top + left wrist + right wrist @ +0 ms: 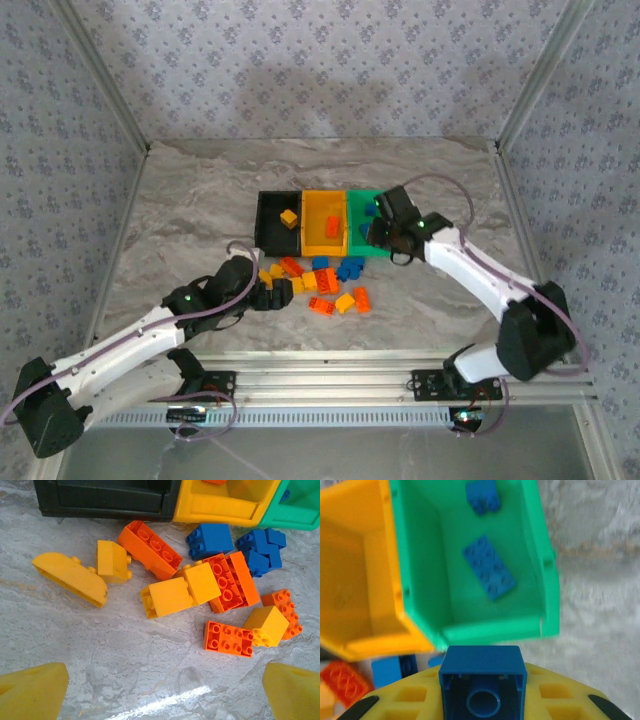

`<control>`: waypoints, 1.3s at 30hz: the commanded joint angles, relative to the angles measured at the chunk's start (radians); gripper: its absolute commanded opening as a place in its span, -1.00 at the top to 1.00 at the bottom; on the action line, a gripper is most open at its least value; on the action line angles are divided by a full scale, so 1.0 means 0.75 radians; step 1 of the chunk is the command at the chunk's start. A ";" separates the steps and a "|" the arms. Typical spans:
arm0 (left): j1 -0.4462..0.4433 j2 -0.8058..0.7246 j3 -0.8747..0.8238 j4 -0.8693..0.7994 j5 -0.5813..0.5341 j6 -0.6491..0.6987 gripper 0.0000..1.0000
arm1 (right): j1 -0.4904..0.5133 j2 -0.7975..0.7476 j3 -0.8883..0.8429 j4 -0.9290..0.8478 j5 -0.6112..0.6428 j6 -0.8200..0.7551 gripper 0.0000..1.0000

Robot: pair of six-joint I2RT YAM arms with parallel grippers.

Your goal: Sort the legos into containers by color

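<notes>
Left arm [130,340] low, outstretched, jaws spread; right arm [470,270] bent, jaws gripping blue lego [482,680].

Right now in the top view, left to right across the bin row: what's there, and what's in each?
black bin with a yellow brick → yellow-orange bin with an orange-red brick → green bin with two blue bricks
</notes>
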State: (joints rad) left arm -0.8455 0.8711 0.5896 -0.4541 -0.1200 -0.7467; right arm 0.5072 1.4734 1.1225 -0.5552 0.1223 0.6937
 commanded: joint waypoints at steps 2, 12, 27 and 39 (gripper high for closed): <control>-0.007 -0.032 -0.017 -0.050 -0.006 -0.017 -0.99 | -0.064 0.224 0.226 -0.030 0.035 -0.074 0.37; -0.006 -0.036 -0.049 -0.062 -0.012 -0.012 -1.00 | -0.096 0.518 0.562 -0.132 0.066 -0.075 -0.39; 0.087 0.272 0.012 0.016 -0.009 0.077 -0.85 | 0.096 0.083 0.105 0.093 0.060 -0.005 -0.68; 0.299 0.505 0.047 0.289 -0.020 0.075 -0.60 | 0.145 -0.058 -0.088 0.119 0.089 0.042 -0.68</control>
State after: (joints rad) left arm -0.6392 1.2495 0.5995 -0.2985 -0.1211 -0.6861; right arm 0.6178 1.4624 1.0691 -0.4786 0.1654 0.6994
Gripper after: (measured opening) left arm 0.806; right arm 0.841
